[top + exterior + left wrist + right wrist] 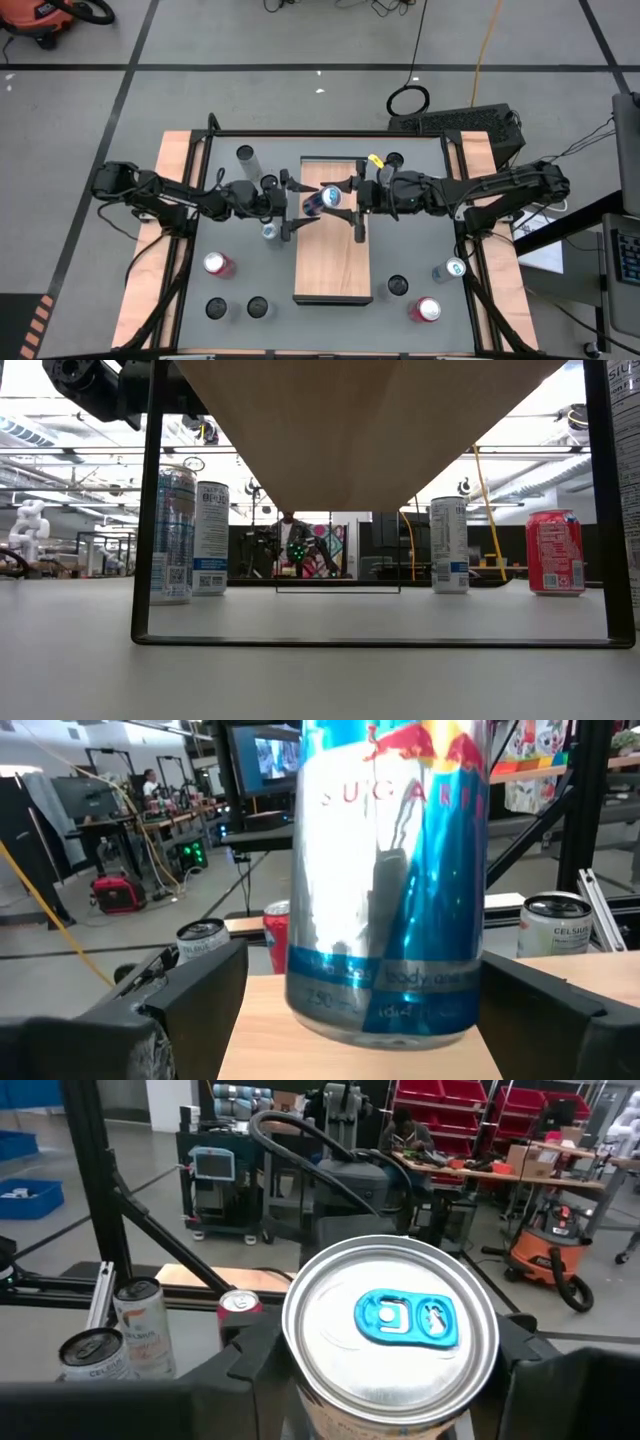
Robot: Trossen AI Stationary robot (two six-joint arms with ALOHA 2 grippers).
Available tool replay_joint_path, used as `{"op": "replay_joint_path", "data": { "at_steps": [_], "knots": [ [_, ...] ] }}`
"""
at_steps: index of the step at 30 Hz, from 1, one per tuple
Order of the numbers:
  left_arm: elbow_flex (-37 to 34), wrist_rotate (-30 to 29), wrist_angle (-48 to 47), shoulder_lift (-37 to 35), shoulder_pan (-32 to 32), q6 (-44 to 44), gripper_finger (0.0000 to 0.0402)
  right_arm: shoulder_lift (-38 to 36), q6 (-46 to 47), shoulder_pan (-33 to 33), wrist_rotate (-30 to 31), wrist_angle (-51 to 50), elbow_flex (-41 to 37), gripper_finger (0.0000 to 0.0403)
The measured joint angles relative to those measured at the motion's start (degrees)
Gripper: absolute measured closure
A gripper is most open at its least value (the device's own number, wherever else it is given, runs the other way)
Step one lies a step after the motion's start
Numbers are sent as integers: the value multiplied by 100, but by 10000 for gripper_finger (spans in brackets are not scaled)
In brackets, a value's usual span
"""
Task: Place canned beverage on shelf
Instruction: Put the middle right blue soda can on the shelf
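Right claw (345,197) clamped on can (328,198) — tilted over shelf (334,262); left claw (292,203) apart.

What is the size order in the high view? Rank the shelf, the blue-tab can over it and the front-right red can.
1. shelf: clearly largest.
2 and 3. blue-tab can and red can look alike; the blue-tab can is higher, nearer the camera, so unranked.
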Motion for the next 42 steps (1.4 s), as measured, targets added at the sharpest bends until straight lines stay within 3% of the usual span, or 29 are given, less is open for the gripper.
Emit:
{"op": "replay_joint_path", "data": {
  "at_steps": [6,18,27,33,42],
  "knots": [
    [0,4,92,0,-27,1,58,110,42,0,0,44,0,229],
    [0,106,33,0,-21,24,153,153,-5,-28,15,101,0,229],
    [0,151,18,0,-21,21,166,150,-25,-28,17,29,0,227],
    [0,220,-2,2,-36,-70,167,136,-80,-28,-8,-125,2,180],
    [0,231,89,2,-248,-201,168,-120,210,-24,-9,-1276,2,113]
  ]
}}
